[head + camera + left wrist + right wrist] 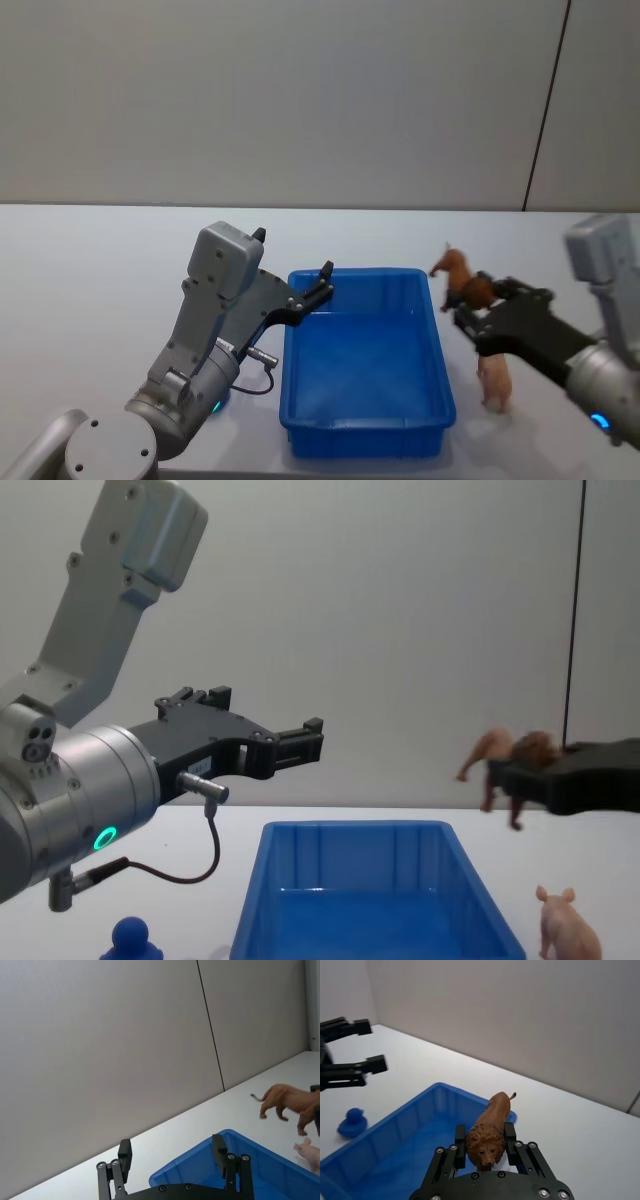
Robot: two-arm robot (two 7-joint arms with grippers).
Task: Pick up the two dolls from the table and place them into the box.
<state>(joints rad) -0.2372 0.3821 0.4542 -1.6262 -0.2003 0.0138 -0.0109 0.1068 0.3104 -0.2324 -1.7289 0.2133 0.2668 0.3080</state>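
1. The right gripper (468, 300) is raised just right of the box (365, 375), its fingers clamped on the brown lion (455, 268).
2. The left gripper (322, 282), fingers apart, hangs over the box's far left corner.
3. The pink pig (494, 380) stands on the surface (90, 270) beside the box.

Open from above across the bare floor of the box (366, 425); crowded near its far left corner by the left gripper (171, 1142), raised, fingers spread; hemmed on the right by the right gripper (485, 1132) clamping the brown lion (495, 1110) aloft; blocked at table (100, 260) level by the pig (494, 380) near the right wall and the blue figure (132, 940) off the left.
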